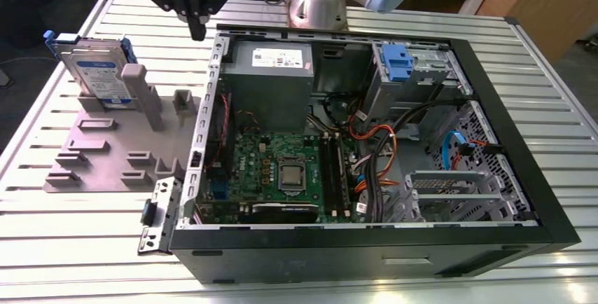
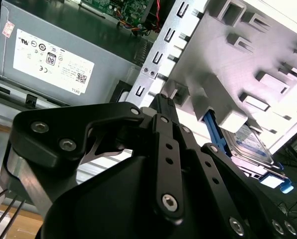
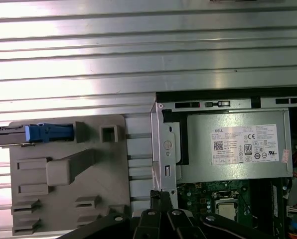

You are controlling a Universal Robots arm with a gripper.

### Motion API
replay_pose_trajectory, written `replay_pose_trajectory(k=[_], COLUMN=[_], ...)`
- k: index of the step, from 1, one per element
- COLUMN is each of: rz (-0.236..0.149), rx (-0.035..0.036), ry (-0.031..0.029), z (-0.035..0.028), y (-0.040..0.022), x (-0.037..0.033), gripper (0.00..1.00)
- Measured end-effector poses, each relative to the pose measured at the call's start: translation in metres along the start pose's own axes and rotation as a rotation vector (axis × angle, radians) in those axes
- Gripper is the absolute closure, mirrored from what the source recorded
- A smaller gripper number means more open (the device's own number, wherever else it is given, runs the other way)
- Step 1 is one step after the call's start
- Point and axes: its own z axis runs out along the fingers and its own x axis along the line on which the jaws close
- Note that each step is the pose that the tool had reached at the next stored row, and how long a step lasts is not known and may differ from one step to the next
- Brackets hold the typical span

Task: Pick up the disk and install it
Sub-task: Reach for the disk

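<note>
The disk (image 1: 94,66), a silver drive with a white-and-blue label in a blue carrier, stands on edge in the grey fixture (image 1: 103,157) at the exterior view's left, beside a post. It appears edge-on as a blue strip (image 3: 46,132) in the first wrist view and lies beyond the fixture (image 2: 250,144) in the second wrist view. My black gripper (image 1: 197,32) hangs above the table between the fixture and the case's back corner, to the right of the disk and apart from it. Its fingers (image 2: 164,102) are pressed together, shut on nothing.
The open computer case (image 1: 486,108) fills the table's middle and right. Inside it are a grey power supply (image 1: 271,73) with a white sticker, a motherboard (image 1: 280,171), cables, and a drive bay with a blue latch (image 1: 397,62). The arm's base (image 1: 318,3) stands behind the case.
</note>
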Motion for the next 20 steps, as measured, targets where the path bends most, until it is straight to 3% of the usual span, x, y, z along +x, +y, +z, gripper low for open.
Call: replay_pose_trajectory(k=[20], rz=[0.000], rx=[0.0000], ry=[0.0000], z=[0.0006], y=[0.0053], x=[0.0094], gripper=[0.89])
